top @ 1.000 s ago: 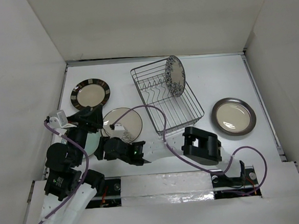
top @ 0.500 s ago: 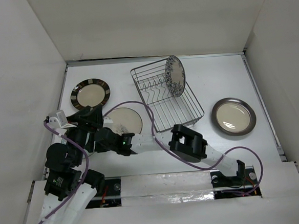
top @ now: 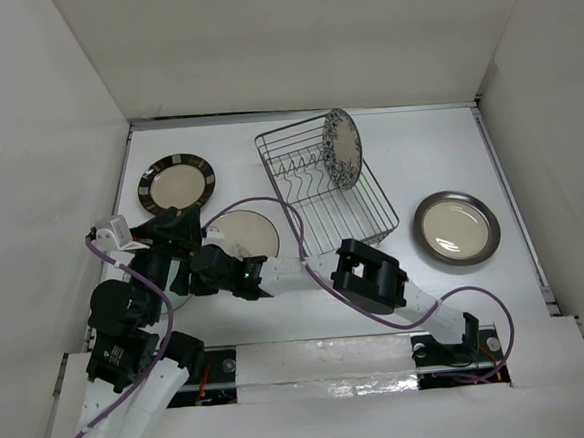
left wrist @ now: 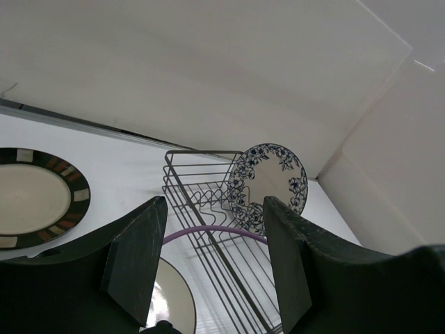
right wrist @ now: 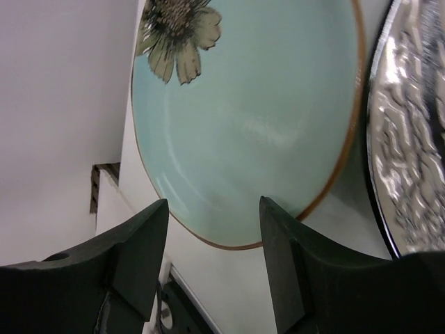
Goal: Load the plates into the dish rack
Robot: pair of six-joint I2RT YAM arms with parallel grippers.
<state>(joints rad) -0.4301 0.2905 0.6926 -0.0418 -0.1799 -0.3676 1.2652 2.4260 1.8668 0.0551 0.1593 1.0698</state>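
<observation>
The pale teal plate [right wrist: 250, 118] with a flower print lies flat at the near left, and my right gripper [right wrist: 212, 229] hangs open just above its near rim. A cream plate [top: 248, 234] lies beside it, partly under the right arm. The dish rack [top: 315, 192] holds a blue floral plate [top: 342, 147] standing upright at its far end. A dark-striped plate [top: 176, 183] lies at the far left and a grey-brown rimmed plate [top: 457, 227] at the right. My left gripper [left wrist: 212, 236] is open and empty, raised and pointing at the rack [left wrist: 208, 209].
The right arm [top: 306, 273] stretches leftward across the near table, its purple cable [top: 271, 205] looping in front of the rack. White walls close in the table on three sides. The two arms crowd each other at the near left.
The right arm has shifted slightly left, its gripper already by the teal plate, and its jaws have narrowed slightly. The left arm has not moved.
</observation>
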